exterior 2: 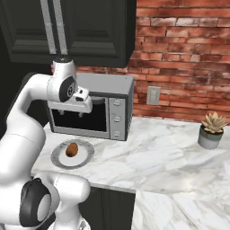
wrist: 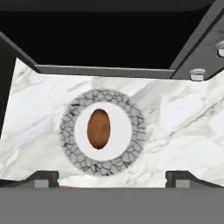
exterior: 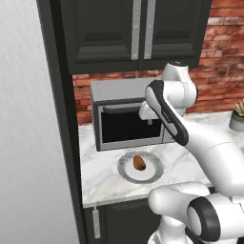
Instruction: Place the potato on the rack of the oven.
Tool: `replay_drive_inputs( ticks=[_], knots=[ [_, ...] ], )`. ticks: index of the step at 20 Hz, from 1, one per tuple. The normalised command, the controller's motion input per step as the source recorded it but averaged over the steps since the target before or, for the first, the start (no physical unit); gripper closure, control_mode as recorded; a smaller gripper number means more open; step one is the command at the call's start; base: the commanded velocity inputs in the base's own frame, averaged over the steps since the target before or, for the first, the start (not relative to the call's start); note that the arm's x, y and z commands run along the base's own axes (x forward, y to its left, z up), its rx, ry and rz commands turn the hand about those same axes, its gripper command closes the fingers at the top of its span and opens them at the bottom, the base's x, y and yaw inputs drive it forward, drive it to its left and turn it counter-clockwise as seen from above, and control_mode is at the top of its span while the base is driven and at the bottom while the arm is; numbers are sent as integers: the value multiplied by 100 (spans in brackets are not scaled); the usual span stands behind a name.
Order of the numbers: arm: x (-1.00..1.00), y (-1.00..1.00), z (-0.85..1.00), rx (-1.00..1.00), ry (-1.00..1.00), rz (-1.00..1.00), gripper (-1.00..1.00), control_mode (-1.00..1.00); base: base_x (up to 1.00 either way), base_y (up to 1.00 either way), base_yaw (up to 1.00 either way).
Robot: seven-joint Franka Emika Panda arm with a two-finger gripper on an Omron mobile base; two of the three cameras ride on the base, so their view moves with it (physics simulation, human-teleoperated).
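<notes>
- The potato [wrist: 98,128] lies on the white centre of a round plate [wrist: 70,131] with a grey crackle rim; the plate sits on the marble table [exterior: 102,167] just in front of the silver box appliance [exterior: 126,114].
- My end effector [wrist: 111,177] hangs above the plate, well clear of the potato, its fingers spread wide with nothing between them.
- In the hand view the potato stands upright with its long axis running away from the fingertips [wrist: 43,178], which flank it on either side.
- Step in hand, as I judge it: descend and grasp the potato.
- To do it well: keep the potato centred between the fingers, so they close across its narrow width.
- The potato looks smooth and rounded, so it may roll; I should close at its widest girth, slowly.
- Stop the descent short of the plate, or the tips could strike its surface and skate it.
- The appliance's front stands just behind the plate; lift straight up before moving off.
</notes>
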Motion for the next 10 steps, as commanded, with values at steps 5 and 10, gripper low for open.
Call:
replay_drive_inputs(
  ticks=[5,10],
  knots=[
    [0,43,-83,0,6,0,-100,-100,0,0,0],
    [7,27,-69,0,0,0,-100,-100,0,0,0]
  ],
)
